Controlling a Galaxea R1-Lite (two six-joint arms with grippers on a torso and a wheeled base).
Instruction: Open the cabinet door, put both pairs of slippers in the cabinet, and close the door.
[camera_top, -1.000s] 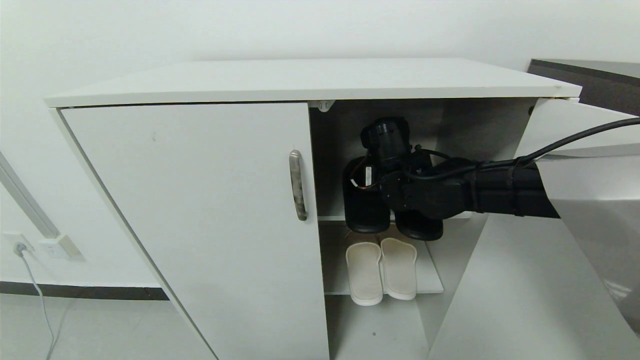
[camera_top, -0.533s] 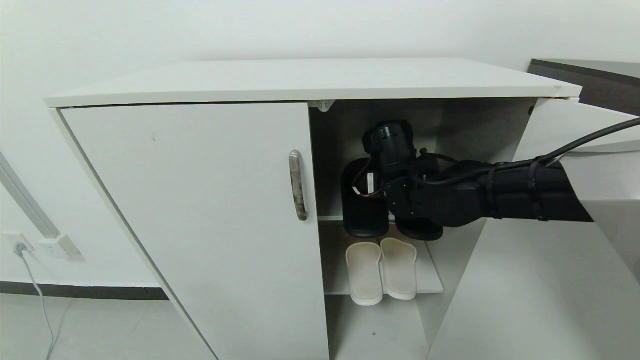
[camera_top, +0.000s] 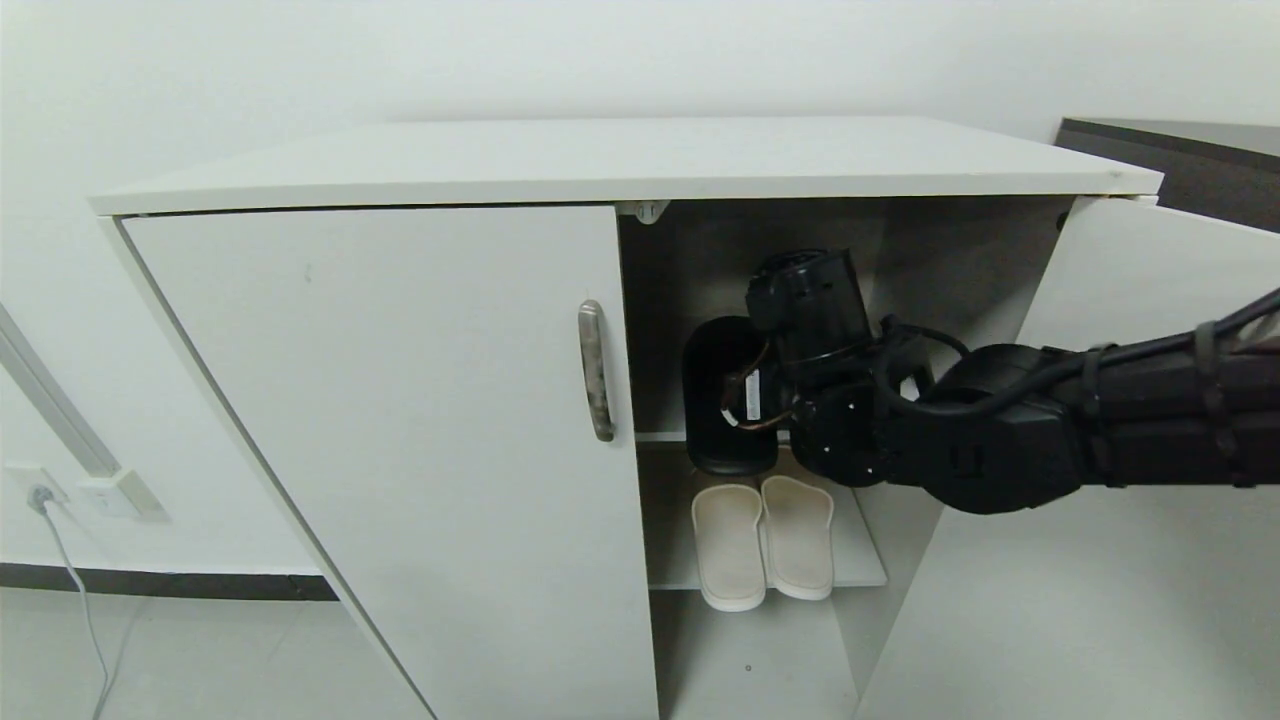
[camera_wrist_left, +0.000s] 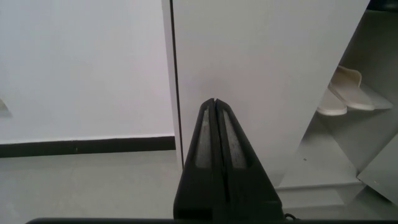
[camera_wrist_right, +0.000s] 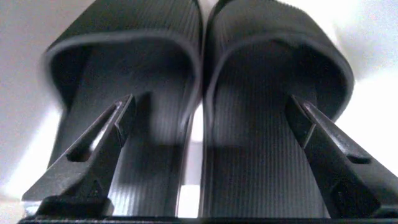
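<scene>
The wall socket (camera_top: 38, 497), with its cable, sits at far left, well apart from the work. The left gripper (camera_wrist_left: 214, 109) hangs in front of the closed left door (camera_top: 400, 450) with its fingers pressed together and nothing between them; it appears parked clear of the opening, since the loading is done from the other side. The door handle (camera_top: 595, 370) is untouched. Inside the cabinet (camera_top: 620, 160), the black slippers (camera_top: 725, 400) lie on the upper shelf, side by side, with the near ends overhanging the shelf's front edge. The white slippers (camera_top: 765, 540) lie as a touching pair on the lower shelf, also slightly over its edge. One pair per shelf probably keeps each pair together. The right gripper (camera_wrist_right: 211, 106) faces the black slippers with its fingers spread wide apart and clamping nothing, which suggests the pair has been released. The right arm (camera_top: 1000, 440) passes in beside the right door (camera_top: 1100, 600), which is swung open to give it access. Judged from this, only door closing is left. A white tag (camera_top: 752, 395) on the wrist wiring carries print too small to read; no other writing is visible.
</scene>
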